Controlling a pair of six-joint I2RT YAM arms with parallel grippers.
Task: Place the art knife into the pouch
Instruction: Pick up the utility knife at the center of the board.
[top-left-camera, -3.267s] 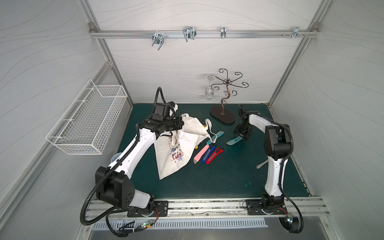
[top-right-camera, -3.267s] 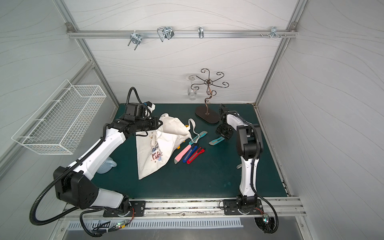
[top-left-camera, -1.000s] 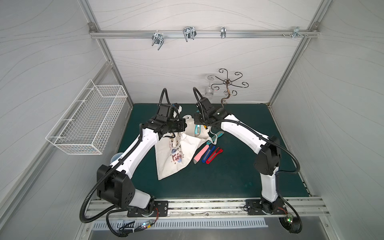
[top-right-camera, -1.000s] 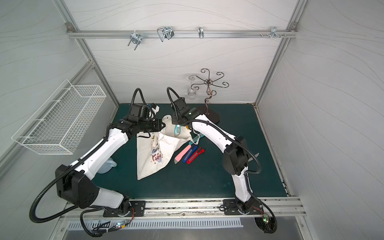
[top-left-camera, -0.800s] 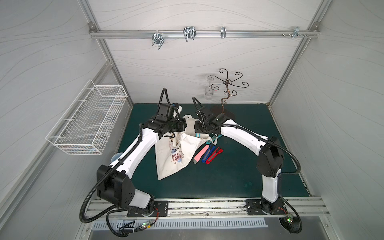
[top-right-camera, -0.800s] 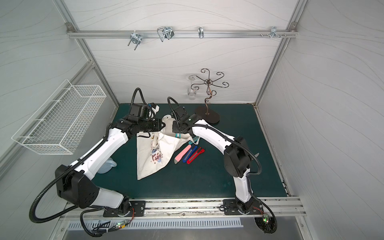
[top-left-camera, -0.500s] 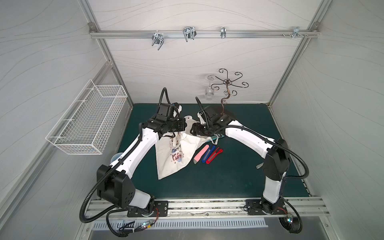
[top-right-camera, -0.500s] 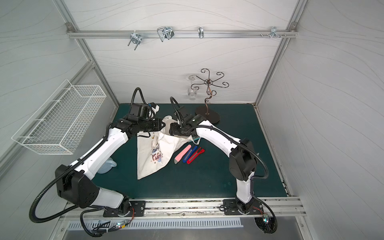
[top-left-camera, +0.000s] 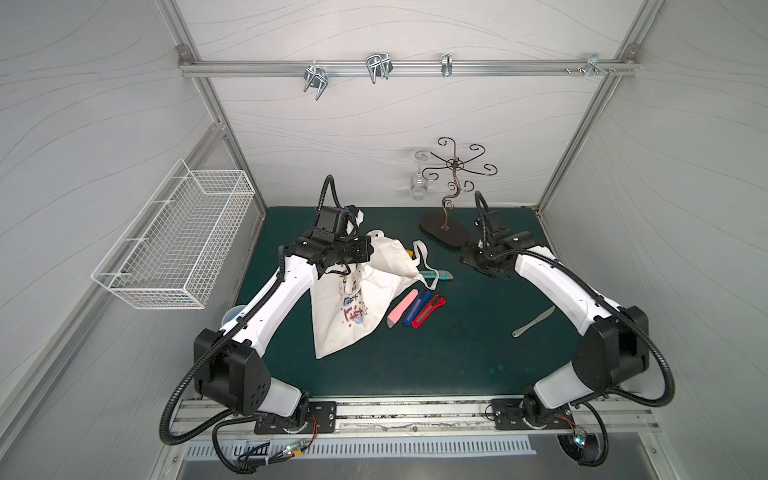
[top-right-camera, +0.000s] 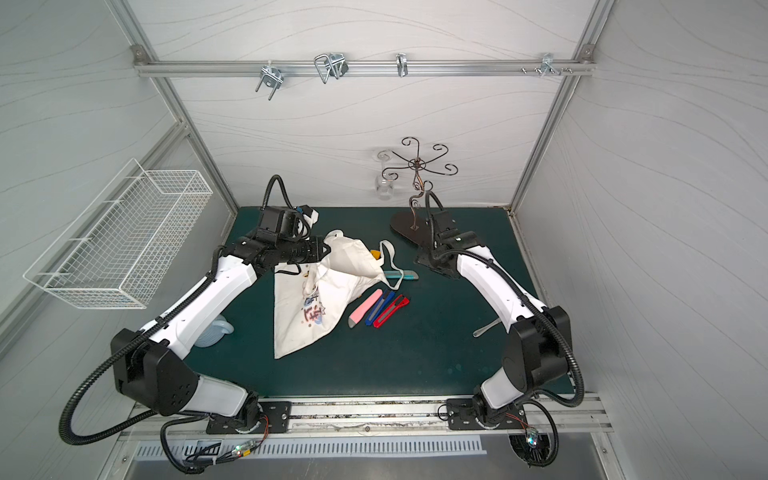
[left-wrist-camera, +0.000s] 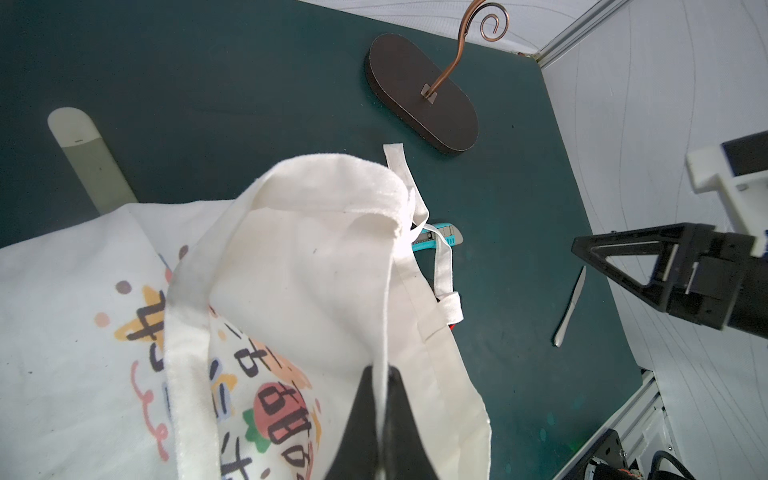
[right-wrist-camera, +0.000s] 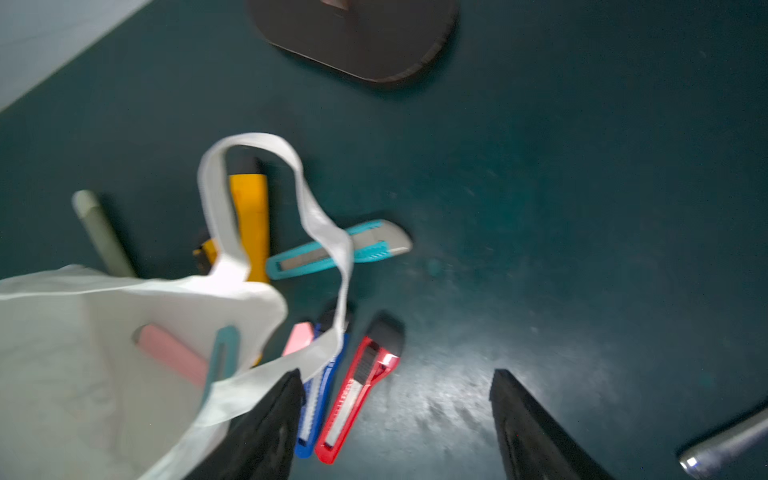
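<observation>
we've got left hand (left-wrist-camera: 381, 372) pinching the pouch (top-left-camera: 353, 309) rim | right hand (right-wrist-camera: 397, 372) spread wide, empty, over the worktop (top-left-camera: 457, 357) | pink knife (right-wrist-camera: 170, 357) and teal knife (right-wrist-camera: 223, 353) inside pouch

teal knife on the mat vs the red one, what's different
The teal knife lies crosswise under a handle of the pouch; the red knife lies slanted, uncovered. The teal knife lies nearer the stand; the red knife sits beside the blue knife. Both rest on the mat, outside the pouch.
</observation>
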